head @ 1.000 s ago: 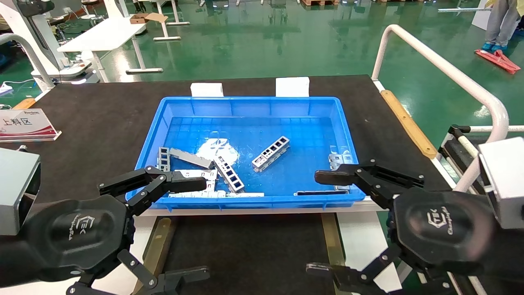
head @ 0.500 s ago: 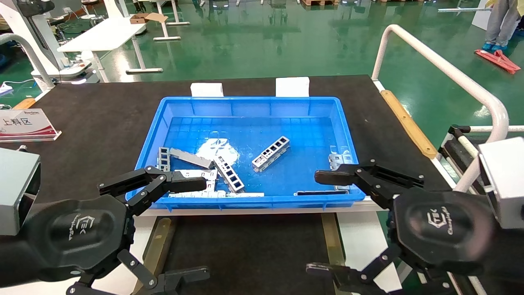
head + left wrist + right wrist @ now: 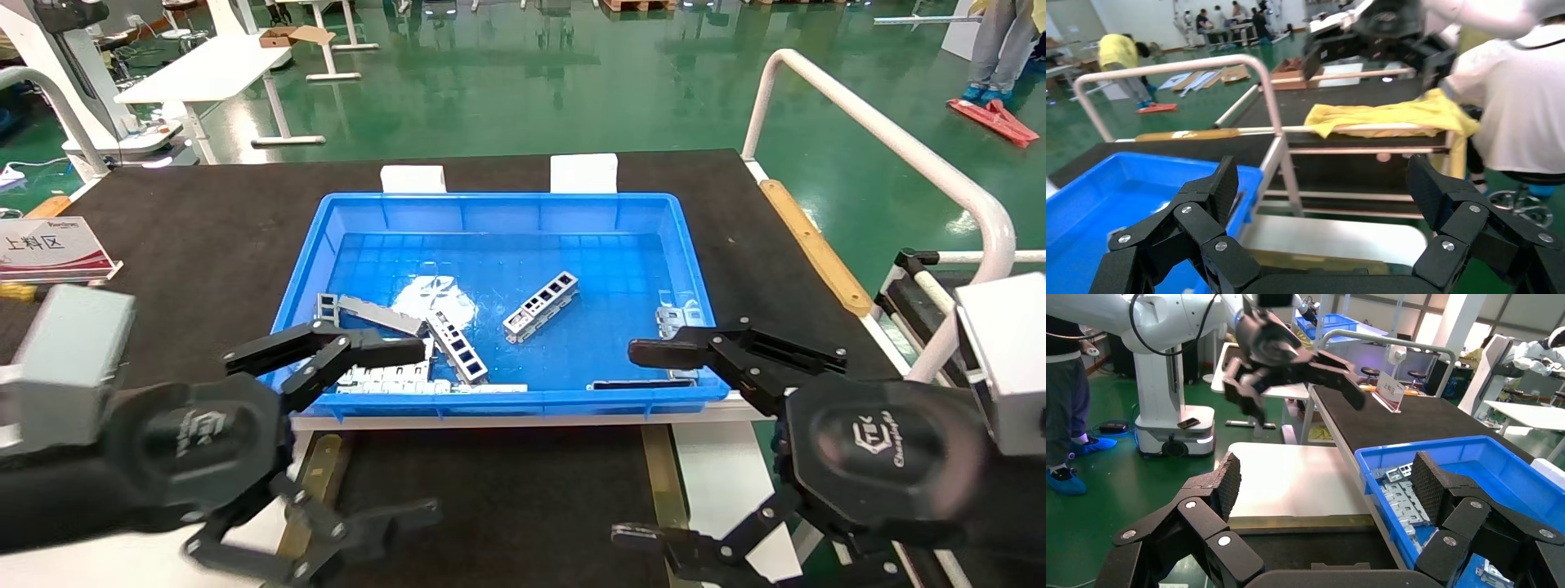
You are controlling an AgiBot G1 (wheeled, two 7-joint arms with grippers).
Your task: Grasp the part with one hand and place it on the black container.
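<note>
My left gripper (image 3: 368, 433) just shifted forward toward blue bin (image 3: 490, 402) — fingers spread wide, empty. Right gripper (image 3: 645, 445) unmoved, fingers open too. Part (image 3: 541, 305) lies loose in bin, well ahead of fingers. Black container (image 3: 490, 490) beneath fingers, bare. Reach starting, I judge.

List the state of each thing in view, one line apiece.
Left gripper: open, empty, at the blue bin's near left corner.
Right gripper: open, empty, at the bin's near right corner.
Part: lying loose on the bin floor, ungrasped.
Blue bin: on the table, holding several metal pieces.
Black container: bare, nothing placed on it.
</note>
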